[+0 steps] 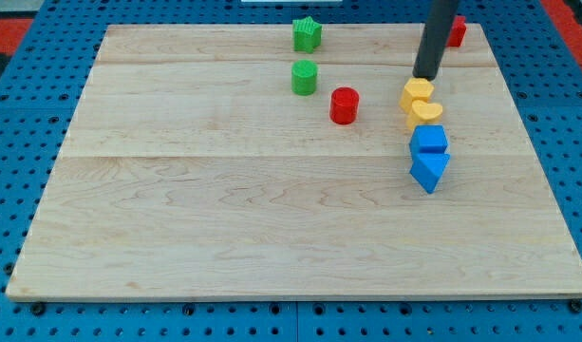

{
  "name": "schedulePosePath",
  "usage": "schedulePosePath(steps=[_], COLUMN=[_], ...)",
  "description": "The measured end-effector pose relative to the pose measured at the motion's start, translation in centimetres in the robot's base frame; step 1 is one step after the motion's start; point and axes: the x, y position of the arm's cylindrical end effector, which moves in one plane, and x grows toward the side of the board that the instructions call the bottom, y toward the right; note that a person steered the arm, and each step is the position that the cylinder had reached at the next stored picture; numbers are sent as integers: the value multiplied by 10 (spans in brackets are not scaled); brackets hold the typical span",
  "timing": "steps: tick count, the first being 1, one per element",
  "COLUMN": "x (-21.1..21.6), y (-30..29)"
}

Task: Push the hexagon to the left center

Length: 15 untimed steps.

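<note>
The yellow hexagon lies at the view's upper right of the wooden board. My tip stands just above it, touching or almost touching its top edge. A yellow heart sits right below the hexagon, against it. A blue cube and a blue triangle follow below in a column. The rod rises out of the view's top.
A red cylinder stands left of the hexagon. A green cylinder and a green star lie further to the upper left. A red block is partly hidden behind the rod at the top right.
</note>
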Motion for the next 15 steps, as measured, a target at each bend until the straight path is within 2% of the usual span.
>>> schedulePosePath(steps=[1, 3, 6, 8, 9, 12, 14, 15], x=[23, 31, 59, 27, 35, 96, 138, 155], y=[0, -1, -48, -67, -82, -80, -45, -76])
